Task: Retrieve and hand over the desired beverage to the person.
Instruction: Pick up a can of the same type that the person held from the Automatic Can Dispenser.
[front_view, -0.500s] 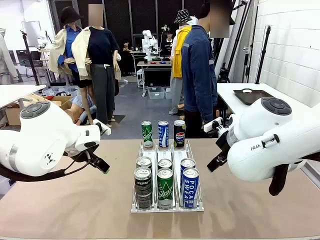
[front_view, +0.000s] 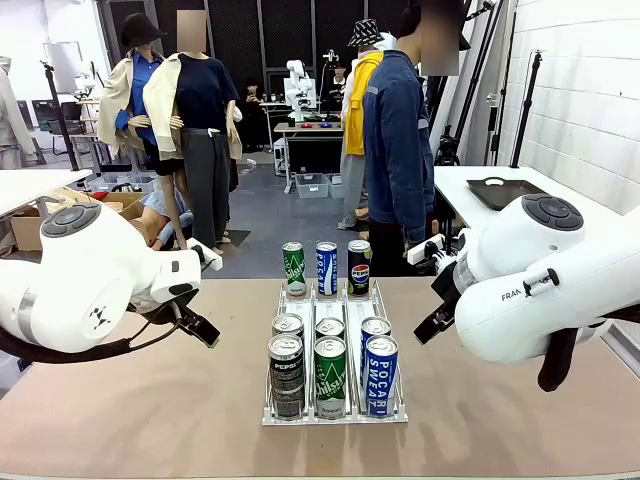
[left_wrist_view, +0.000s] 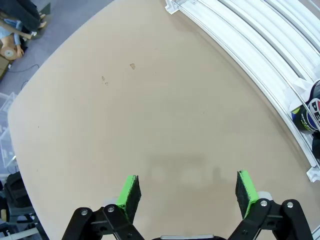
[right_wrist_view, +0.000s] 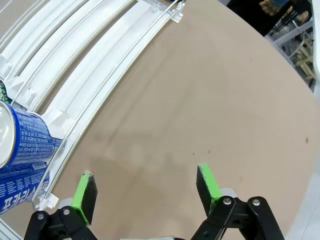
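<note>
- Left tool (left_wrist_view: 186, 190): jaws wide apart, nothing held, hanging over bare bench (left_wrist_view: 150, 115) left of the can rack (front_view: 334, 419).
- Right tool (right_wrist_view: 146, 187): jaws wide apart, nothing held, over bare bench right of the rack, near a blue Pocari Sweat can (right_wrist_view: 20, 145).
- Mid-bench: white three-lane rack, cans (front_view: 329, 375) at near and far ends.
- Far side: person (front_view: 397, 150) in a denim jacket, standing side-on; cluttered workshop behind.
</note>
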